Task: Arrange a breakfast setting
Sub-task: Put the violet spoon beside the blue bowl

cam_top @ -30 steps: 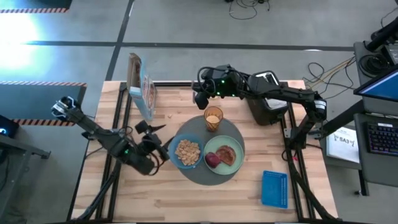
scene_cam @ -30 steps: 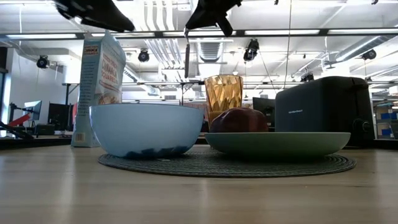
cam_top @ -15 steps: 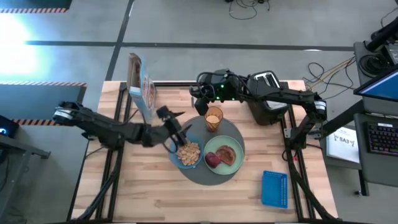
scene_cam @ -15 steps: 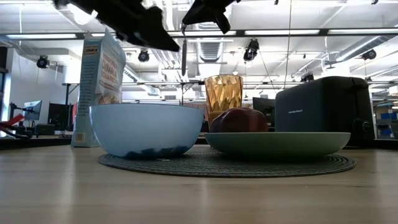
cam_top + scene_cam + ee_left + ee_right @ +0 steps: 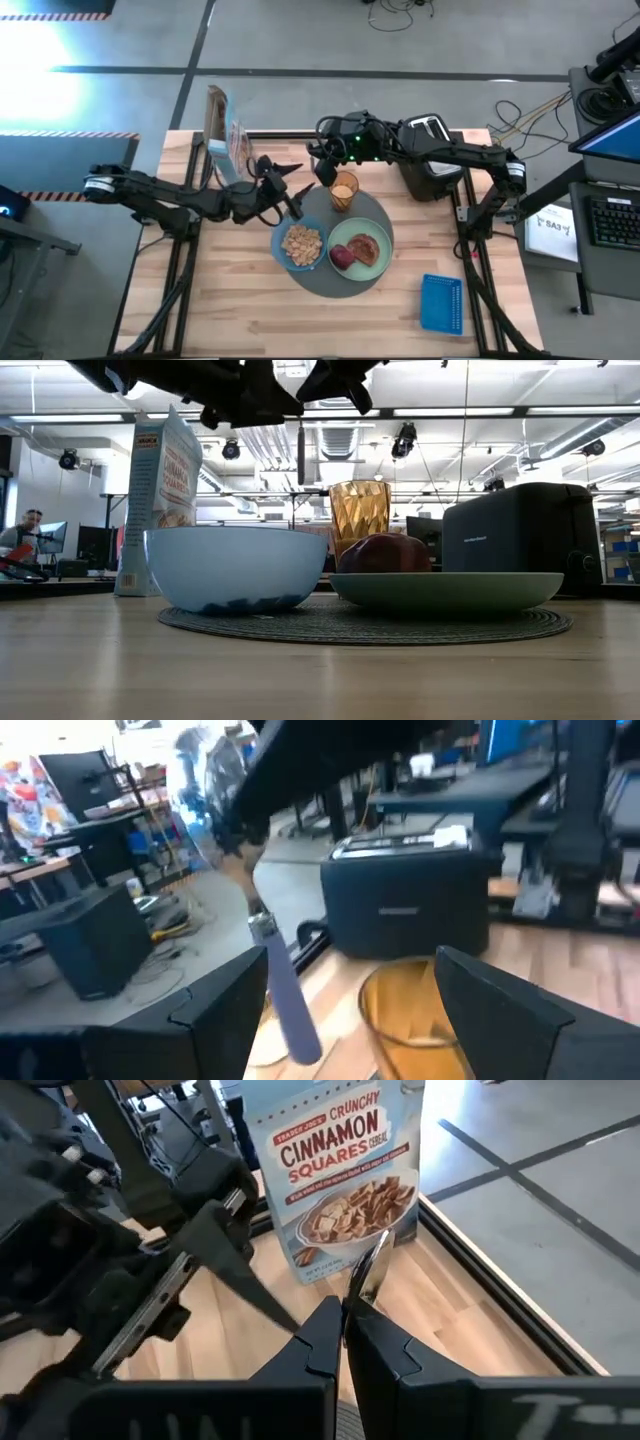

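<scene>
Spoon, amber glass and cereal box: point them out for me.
Pale metal spoon [image 5: 368, 1270], right wrist view, on its bowl.
Faceted amber glass [image 5: 359, 510], low view, on its side.
Blue cinnamon-squares cereal box [image 5: 345, 1170], right wrist view, on its front.

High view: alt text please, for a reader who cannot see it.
Over a wooden table, the right gripper holds a spoon near the glass of orange drink, and the open left gripper reaches toward it. On the round mat below sit a cereal bowl and a plate of food.

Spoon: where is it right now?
The spoon hangs vertically from the right gripper, in the air just left of the glass of orange drink, with the open left gripper reaching toward it.
</scene>
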